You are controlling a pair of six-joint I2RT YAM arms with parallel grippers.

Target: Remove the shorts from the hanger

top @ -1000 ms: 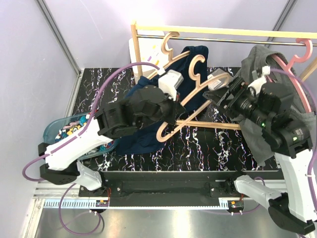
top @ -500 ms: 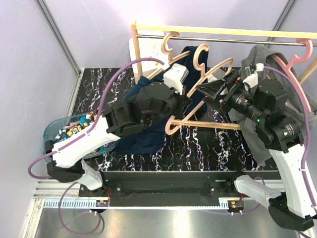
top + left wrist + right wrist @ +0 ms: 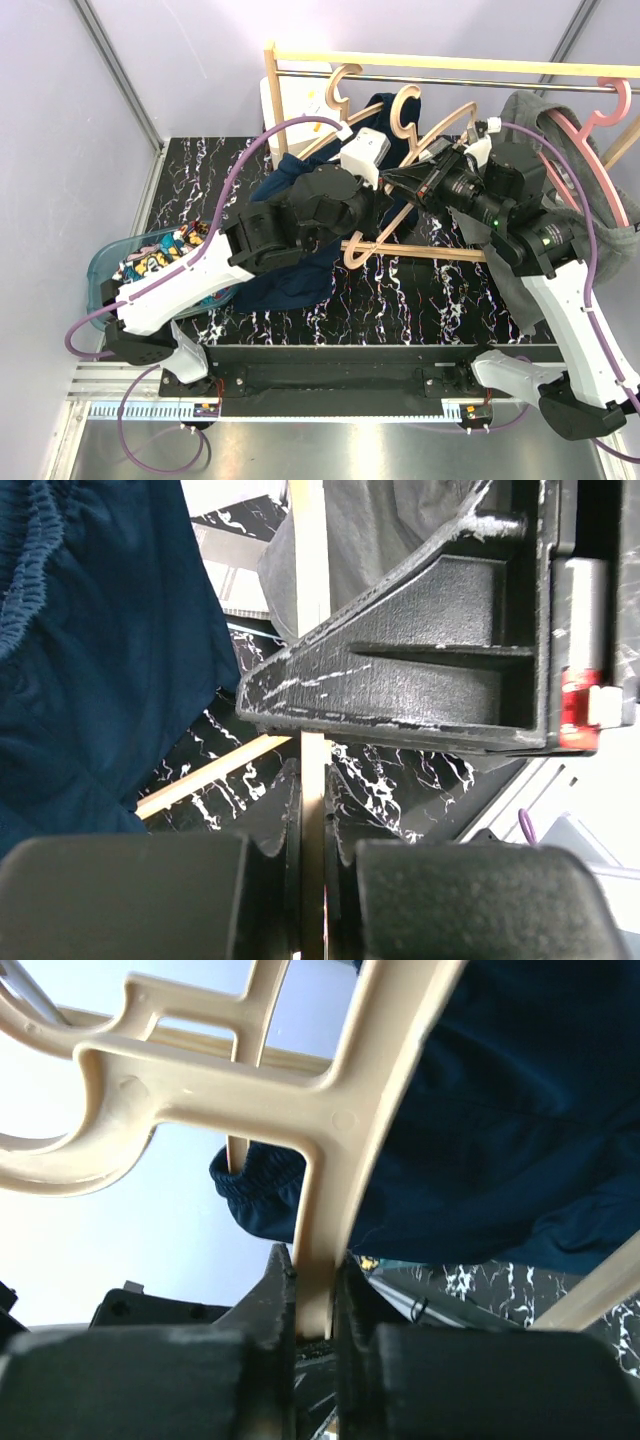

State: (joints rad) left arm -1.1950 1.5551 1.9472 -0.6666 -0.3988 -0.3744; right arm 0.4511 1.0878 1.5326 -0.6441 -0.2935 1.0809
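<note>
Beige hanger (image 3: 335,1110) now higher than before | left hand (image 3: 312,850) pinching it | right hand (image 3: 315,1270) pinching it too

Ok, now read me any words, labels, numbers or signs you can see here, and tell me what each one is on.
No text can be read in any view.
On the multicolour cartoon-print shorts: the pattern is too small to show any lettering.
On the red and white patch of a black plastic part: blurred, no legible characters.
On the beige plastic hanger: no marking.
</note>
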